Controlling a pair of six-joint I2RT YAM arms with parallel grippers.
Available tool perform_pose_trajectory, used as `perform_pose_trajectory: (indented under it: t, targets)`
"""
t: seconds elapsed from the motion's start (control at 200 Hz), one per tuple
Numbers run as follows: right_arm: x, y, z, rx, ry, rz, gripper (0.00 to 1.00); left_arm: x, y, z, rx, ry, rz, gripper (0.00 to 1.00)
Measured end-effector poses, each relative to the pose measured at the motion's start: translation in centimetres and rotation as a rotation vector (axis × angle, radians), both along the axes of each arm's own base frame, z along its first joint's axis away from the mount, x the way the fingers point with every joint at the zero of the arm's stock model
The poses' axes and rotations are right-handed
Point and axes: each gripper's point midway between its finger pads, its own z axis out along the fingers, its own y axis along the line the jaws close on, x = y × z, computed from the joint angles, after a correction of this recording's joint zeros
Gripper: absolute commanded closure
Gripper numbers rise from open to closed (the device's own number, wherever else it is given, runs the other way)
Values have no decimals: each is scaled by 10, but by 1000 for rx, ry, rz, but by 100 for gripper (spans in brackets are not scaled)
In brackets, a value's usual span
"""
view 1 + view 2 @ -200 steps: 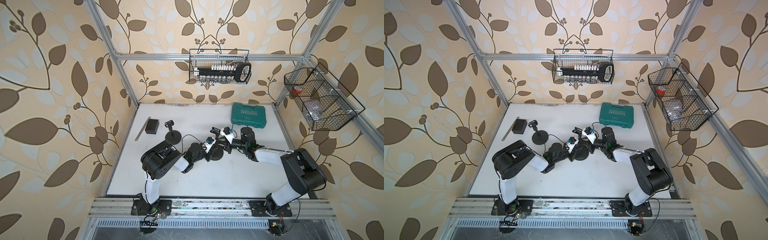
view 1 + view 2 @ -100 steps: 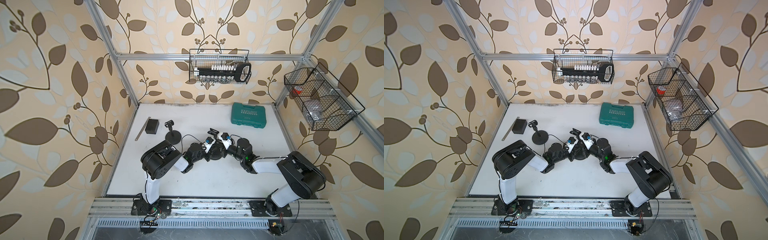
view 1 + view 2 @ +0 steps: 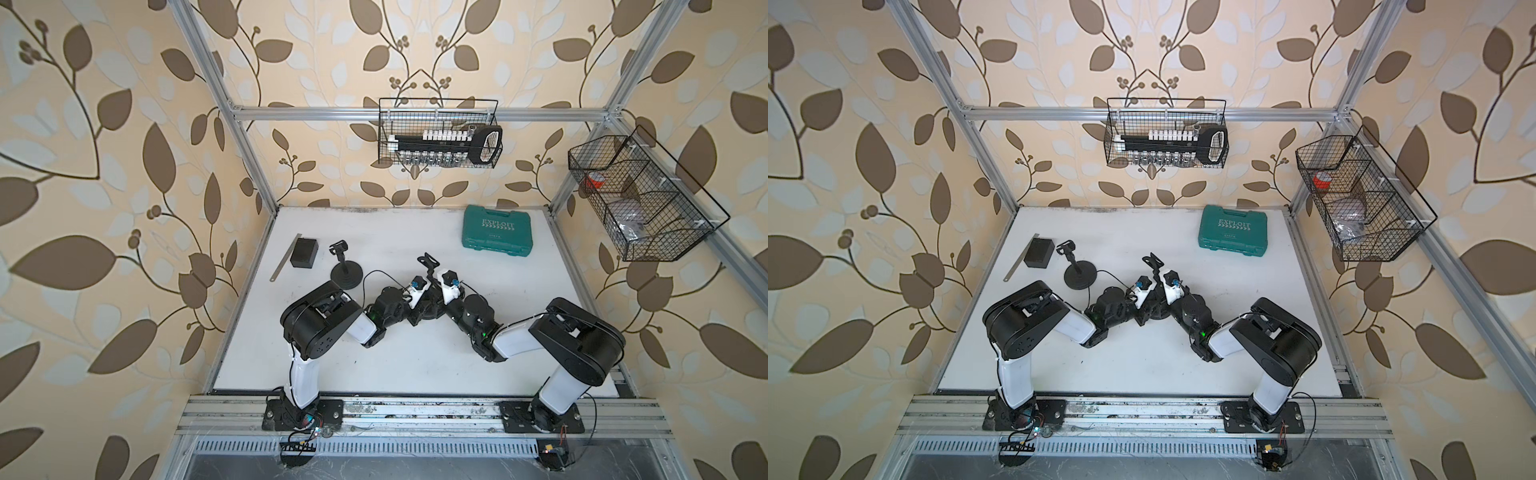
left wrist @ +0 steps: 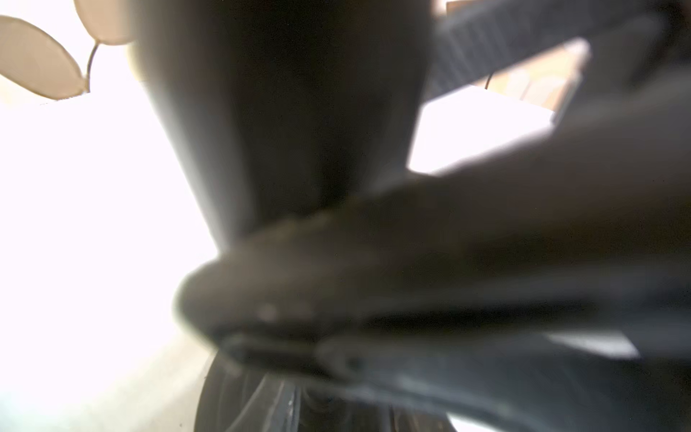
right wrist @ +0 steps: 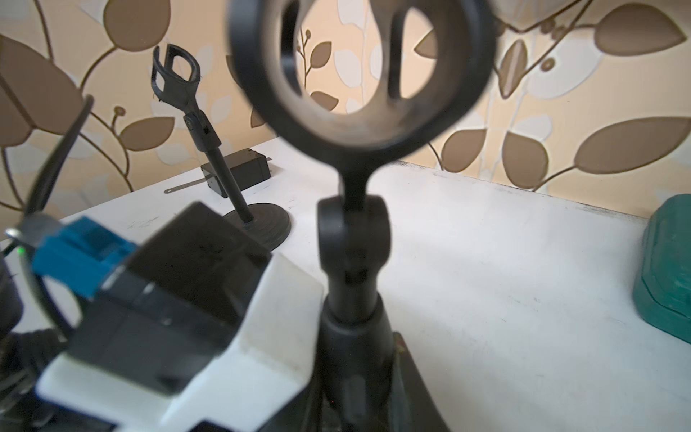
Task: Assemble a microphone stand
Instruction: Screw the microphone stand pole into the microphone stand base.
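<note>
At the centre of the white table (image 3: 415, 374), the microphone stand (image 5: 353, 262) being put together is seen upright in both top views, its ring-shaped clip (image 3: 428, 262) pointing toward the upper part of the frame. The two arms are brought together at its pole from lower left and lower right. The right gripper (image 3: 434, 305) is closed on the upper pole; in the right wrist view the pole rises from between its jaws, with a dark finger (image 5: 405, 374) pressed against it. The left gripper (image 3: 420, 311) is set close against the pole lower down, partly open, though the left wrist view is filled with blurred dark shapes. A second stand (image 3: 347, 274), complete with base and clip, is placed left of centre. A black box (image 3: 304, 252) and a metal ruler (image 3: 286, 257) are laid at the table's upper left, a green case (image 3: 496, 226) at its upper right.
</note>
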Motion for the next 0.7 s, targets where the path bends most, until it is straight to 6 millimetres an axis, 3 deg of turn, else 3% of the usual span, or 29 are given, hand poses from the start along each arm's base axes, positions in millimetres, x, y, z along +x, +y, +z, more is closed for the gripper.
perform_pose_trajectory:
  t: [0.33, 0.475, 0.56, 0.7]
  targets:
    - [-7, -2, -1, 31, -5, -140, 100, 4, 3, 1, 11, -17, 30, 83]
    - [-6, -1, 1, 8, -3, -129, 76, 5, 4, 1, 17, -26, 32, 85]
    - [-5, -2, 2, -22, 15, -84, 67, 5, 4, 1, 14, -27, 35, 85]
    - [-12, -1, -18, -132, 106, 66, 51, 5, 5, 1, 7, -24, 40, 86]
